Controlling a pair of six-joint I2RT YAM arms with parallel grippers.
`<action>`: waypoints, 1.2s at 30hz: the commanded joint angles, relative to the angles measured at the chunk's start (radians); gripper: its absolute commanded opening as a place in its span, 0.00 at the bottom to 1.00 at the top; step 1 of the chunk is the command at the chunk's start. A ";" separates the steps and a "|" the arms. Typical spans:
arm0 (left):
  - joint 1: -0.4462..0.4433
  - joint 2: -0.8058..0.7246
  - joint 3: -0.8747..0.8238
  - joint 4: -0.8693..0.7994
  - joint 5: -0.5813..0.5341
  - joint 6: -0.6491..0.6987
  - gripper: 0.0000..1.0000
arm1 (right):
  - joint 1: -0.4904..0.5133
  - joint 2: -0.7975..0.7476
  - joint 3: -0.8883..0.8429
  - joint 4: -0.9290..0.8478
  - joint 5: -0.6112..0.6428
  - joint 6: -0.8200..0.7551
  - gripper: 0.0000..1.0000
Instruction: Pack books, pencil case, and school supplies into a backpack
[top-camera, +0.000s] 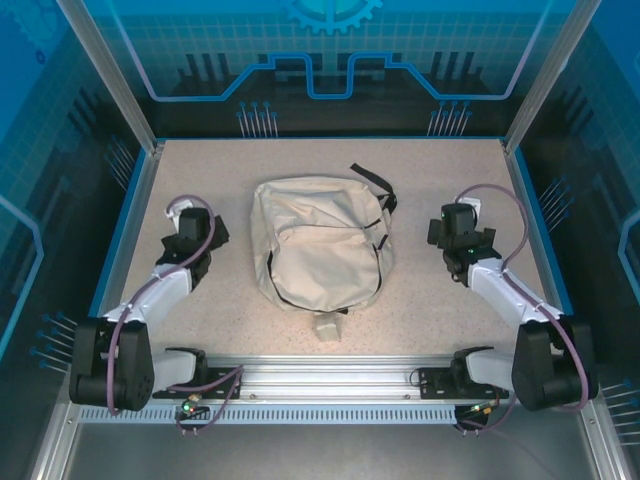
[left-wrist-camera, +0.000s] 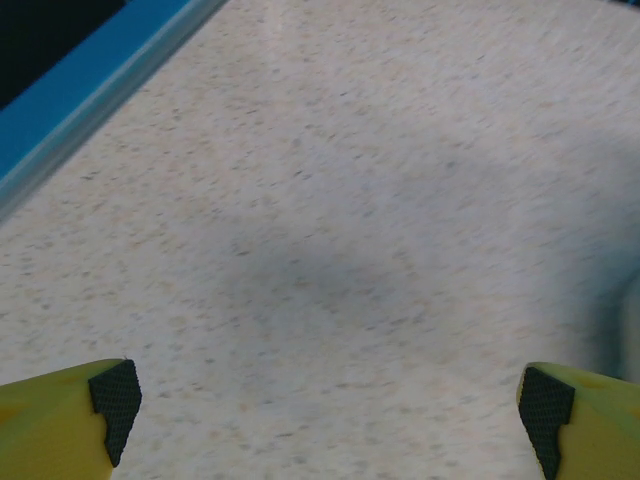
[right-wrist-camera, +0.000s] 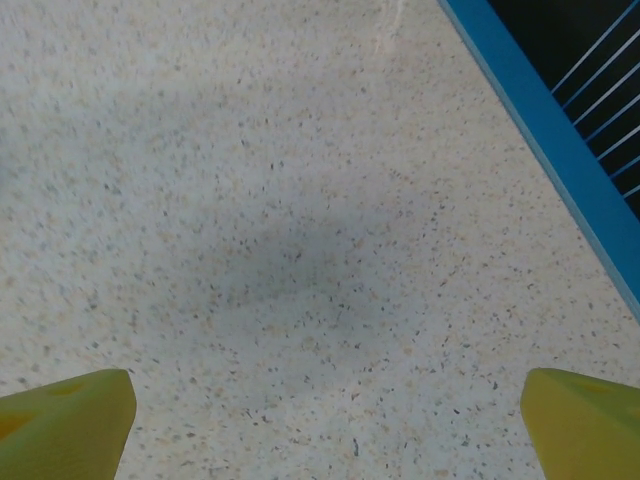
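Speckled beige worktop (top-camera: 420, 310), blue-edged. Cream-white backpack (top-camera: 320, 240) lying flat at centre, beige tag (top-camera: 327, 327) toward near edge. Left tool (left-wrist-camera: 328, 400): jaws wide apart, empty, above bare surface by left edge. Right tool (right-wrist-camera: 325, 405): same, by right edge.

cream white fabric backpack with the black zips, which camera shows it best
Top external: the whole cream-white fabric backpack lies flat mid-table, with black zips, dark straps and beige tag visible. The wrist views face speckled tabletop under the open left gripper and right gripper.
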 joint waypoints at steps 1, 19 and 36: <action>0.003 -0.028 -0.086 0.284 -0.055 0.110 0.99 | -0.006 0.030 -0.080 0.299 0.003 -0.123 1.00; 0.005 0.278 -0.263 0.974 0.278 0.268 0.99 | -0.059 0.178 -0.285 0.889 -0.410 -0.248 1.00; 0.003 0.336 -0.202 0.913 0.263 0.270 0.99 | -0.052 0.266 -0.234 0.871 -0.367 -0.235 1.00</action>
